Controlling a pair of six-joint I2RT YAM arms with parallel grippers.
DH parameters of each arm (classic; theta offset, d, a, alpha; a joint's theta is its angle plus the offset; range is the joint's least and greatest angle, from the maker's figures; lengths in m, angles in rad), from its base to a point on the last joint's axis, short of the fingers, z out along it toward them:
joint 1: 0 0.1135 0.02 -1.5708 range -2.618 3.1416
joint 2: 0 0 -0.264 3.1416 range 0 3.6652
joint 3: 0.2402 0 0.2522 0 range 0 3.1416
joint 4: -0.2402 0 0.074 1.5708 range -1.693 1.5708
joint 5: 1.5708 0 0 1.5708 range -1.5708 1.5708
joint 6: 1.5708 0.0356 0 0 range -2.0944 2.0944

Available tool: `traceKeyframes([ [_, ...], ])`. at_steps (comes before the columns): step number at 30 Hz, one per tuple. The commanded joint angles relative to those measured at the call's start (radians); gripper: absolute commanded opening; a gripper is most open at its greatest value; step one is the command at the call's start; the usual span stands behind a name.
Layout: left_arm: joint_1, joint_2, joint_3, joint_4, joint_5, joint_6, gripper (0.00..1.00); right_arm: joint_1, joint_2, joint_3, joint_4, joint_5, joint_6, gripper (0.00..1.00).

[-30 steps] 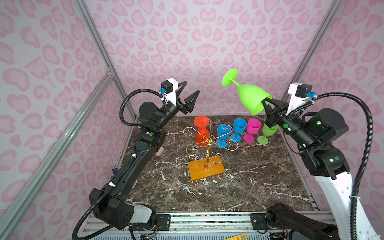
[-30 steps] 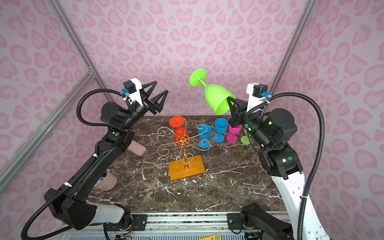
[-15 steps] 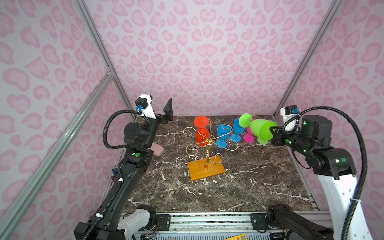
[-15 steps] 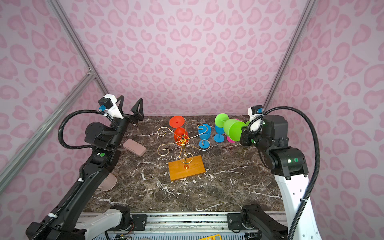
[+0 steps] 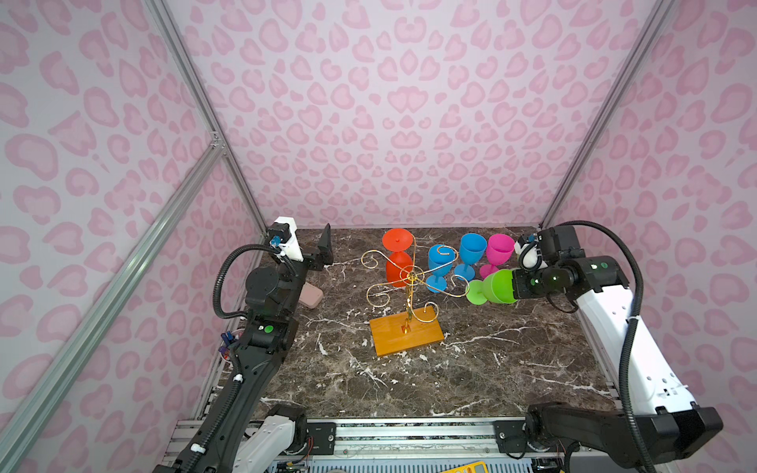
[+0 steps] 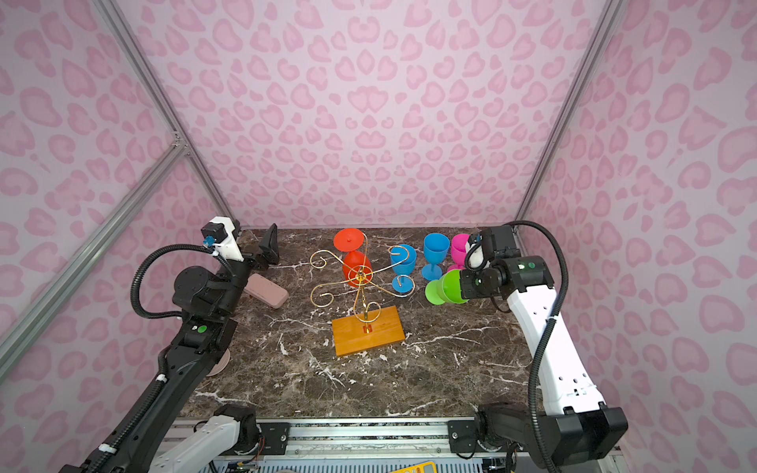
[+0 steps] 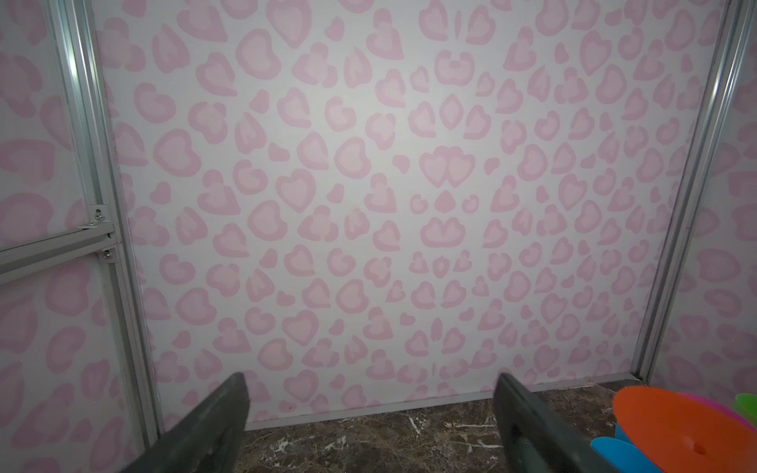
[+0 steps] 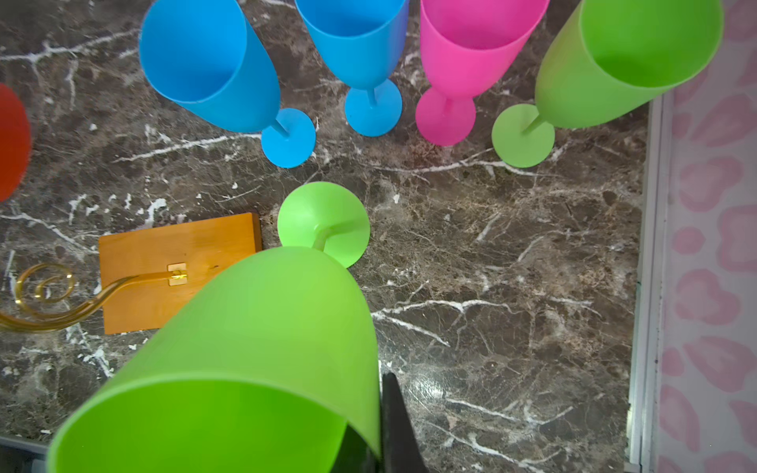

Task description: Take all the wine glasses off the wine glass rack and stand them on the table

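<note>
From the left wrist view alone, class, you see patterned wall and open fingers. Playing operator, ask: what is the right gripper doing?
Observer: The right gripper is shut on the rim of a lime-green plastic wine glass.
Operator: What hangs on the rack?
Observer: One red-orange plastic wine glass, upside down on the gold wire rack with a wooden base.
Operator: And on the table?
Observer: Two blue glasses, one pink glass and one green glass stand upright on the marble table.
</note>
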State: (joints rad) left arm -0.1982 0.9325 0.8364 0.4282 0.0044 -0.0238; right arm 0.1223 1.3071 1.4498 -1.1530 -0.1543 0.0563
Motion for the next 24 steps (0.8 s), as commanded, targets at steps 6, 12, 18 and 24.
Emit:
traceKeyframes([
  [6, 0.013, -0.019, -0.012, 0.010, 0.008, 0.018, 0.94, 0.016, 0.197, 0.067, 0.033, 0.015, -0.032, 0.00],
  [12, 0.015, -0.024, -0.019, 0.007, 0.011, 0.013, 0.94, 0.043, 0.372, 0.183, -0.012, 0.042, -0.049, 0.00],
  [18, 0.016, -0.019, -0.013, -0.018, 0.005, 0.007, 0.94, 0.075, 0.505, 0.295, -0.048, 0.100, -0.056, 0.00],
  [24, 0.022, -0.019, -0.011, -0.029, -0.007, 0.005, 0.94, 0.107, 0.574, 0.354, -0.070, 0.139, -0.057, 0.04],
])
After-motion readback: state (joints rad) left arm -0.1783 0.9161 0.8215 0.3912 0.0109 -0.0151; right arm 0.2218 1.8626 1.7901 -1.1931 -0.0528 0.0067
